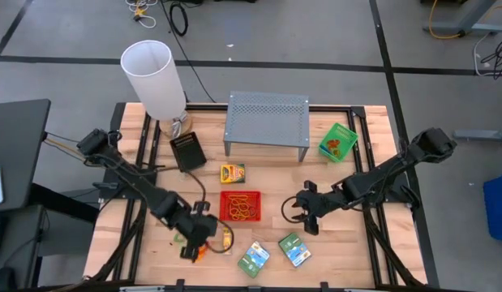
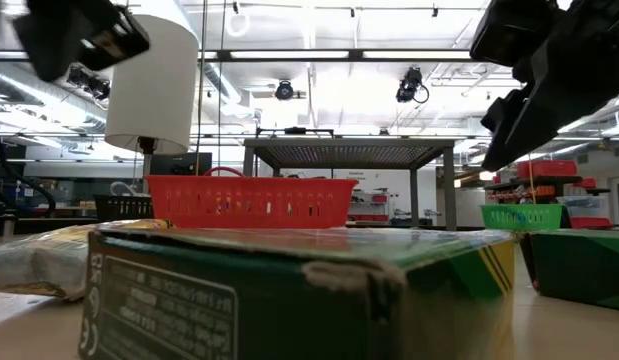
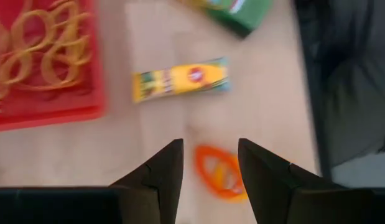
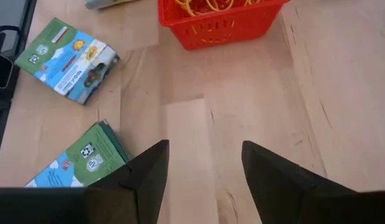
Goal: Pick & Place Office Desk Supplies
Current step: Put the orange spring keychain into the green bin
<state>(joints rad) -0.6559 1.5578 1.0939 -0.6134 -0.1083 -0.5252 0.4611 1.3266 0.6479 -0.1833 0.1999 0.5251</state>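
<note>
Pale matt wood table (image 1: 348,251), red plastic mesh tray (image 1: 241,206), grey perforated metal stand (image 1: 267,118).

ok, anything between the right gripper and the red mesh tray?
Nothing. Right wrist view shows bare wood between the open right gripper and the red mesh tray; high view agrees.

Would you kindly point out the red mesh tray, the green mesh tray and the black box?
red mesh tray (image 1: 225,209): high view, on its left rim.
green mesh tray (image 1: 348,132): high view, on its right rim.
black box (image 1: 187,151): high view, middle of its top face.
</note>
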